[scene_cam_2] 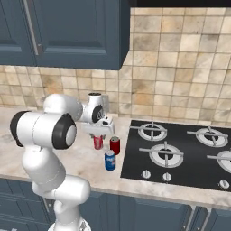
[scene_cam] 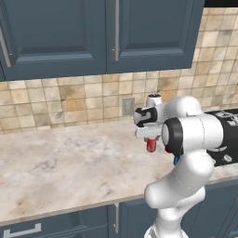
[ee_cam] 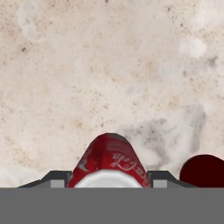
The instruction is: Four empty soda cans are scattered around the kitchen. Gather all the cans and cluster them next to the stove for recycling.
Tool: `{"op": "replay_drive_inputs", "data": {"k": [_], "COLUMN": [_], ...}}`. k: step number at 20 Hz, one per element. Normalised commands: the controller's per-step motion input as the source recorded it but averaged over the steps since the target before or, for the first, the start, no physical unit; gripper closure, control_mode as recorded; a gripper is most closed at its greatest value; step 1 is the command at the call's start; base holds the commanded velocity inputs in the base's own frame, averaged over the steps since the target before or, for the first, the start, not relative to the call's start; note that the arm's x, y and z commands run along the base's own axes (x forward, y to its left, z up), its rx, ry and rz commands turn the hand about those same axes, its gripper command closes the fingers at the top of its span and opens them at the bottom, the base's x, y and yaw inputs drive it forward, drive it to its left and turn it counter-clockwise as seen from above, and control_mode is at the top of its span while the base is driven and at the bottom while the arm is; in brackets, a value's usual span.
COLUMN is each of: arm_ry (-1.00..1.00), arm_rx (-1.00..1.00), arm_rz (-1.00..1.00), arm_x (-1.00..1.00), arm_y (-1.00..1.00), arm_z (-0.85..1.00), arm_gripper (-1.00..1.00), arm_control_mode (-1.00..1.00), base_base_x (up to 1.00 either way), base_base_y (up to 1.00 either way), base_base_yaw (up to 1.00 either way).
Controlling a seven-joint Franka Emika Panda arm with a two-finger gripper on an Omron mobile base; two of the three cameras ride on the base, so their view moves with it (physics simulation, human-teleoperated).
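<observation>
My gripper (scene_cam_2: 98, 134) is shut on a red can (scene_cam_2: 98, 143), held upright low over the marble counter left of the stove (scene_cam_2: 135, 159). I cannot tell whether it touches the counter. From the hand view, the red can (ee_cam: 109, 159) sits between my two fingertips (ee_cam: 57, 177), its silvery top toward the camera. A second red can (scene_cam_2: 115, 145) stands just to the right, by the stove's left edge, and shows as a dark red disc (ee_cam: 203, 170). A blue can (scene_cam_2: 110, 160) stands in front of them. In the left base view my gripper (scene_cam: 149, 137) grips the red can (scene_cam: 151, 145).
The marble counter (scene_cam: 69, 162) stretches wide to the left. The stove (scene_cam: 231, 144) is partly hidden by my arm. A tiled wall with an outlet (scene_cam: 128, 106) stands behind, and dark blue cabinets (scene_cam: 93, 37) hang overhead.
</observation>
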Motion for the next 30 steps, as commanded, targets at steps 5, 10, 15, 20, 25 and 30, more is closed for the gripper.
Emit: {"op": "replay_drive_inputs", "data": {"k": [5, 10, 15, 20, 25, 30], "arm_ry": [0.06, 0.04, 0.02, 0.0, 0.0, 0.01], "arm_rx": [0.0, 0.0, 0.0, 0.0, 0.0, 0.0], "arm_rz": [0.0, 0.0, 0.0, 0.0, 0.0, 0.0], "arm_x": [0.0, 0.0, -0.09, 0.03, 0.01, 0.0], "arm_y": [0.0, -0.08, -0.28, -0.07, 0.0, 0.0], "arm_z": [-0.07, -0.01, -0.01, -0.23, -0.39, -0.56], "arm_gripper": [1.0, 1.0, 1.0, 1.0, 1.0, 1.0], "arm_control_mode": [-1.0, -1.0, -1.0, -1.0, -1.0, -1.0], "base_base_x": [0.0, 0.0, 0.0, 0.0, 0.0, 0.0], "base_base_y": [0.0, 0.0, 0.0, 0.0, 0.0, 0.0], "base_base_yaw": [0.0, 0.0, 0.0, 0.0, 0.0, 0.0]}}
